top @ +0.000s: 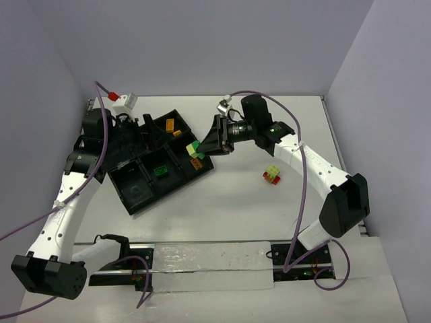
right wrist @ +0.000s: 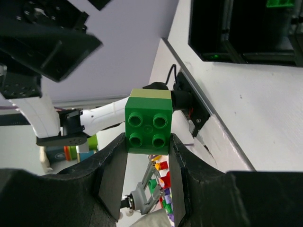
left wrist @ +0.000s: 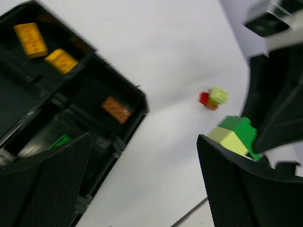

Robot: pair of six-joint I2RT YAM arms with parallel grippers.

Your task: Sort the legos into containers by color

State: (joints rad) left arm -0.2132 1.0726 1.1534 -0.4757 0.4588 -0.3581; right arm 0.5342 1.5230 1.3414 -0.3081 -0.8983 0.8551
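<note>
The black tray (top: 138, 195) lies at the left with its containers. Two orange legos (top: 170, 124) sit in a far one and a green lego (top: 161, 171) in a middle one. My right gripper (top: 204, 147) hovers at the tray's right edge, shut on a green brick (right wrist: 148, 126) stacked on a yellow-green one (right wrist: 150, 93). That stack (left wrist: 236, 133) also shows in the left wrist view. A red, yellow-green and orange cluster (top: 272, 175) lies on the table to the right. My left gripper (left wrist: 142, 182) stands open and empty over the tray's far side (top: 143, 129).
A clear plastic strip (top: 209, 266) runs along the near edge between the arm bases. A small white and red piece is part of my left arm. Walls close in the table at the back and on both sides.
</note>
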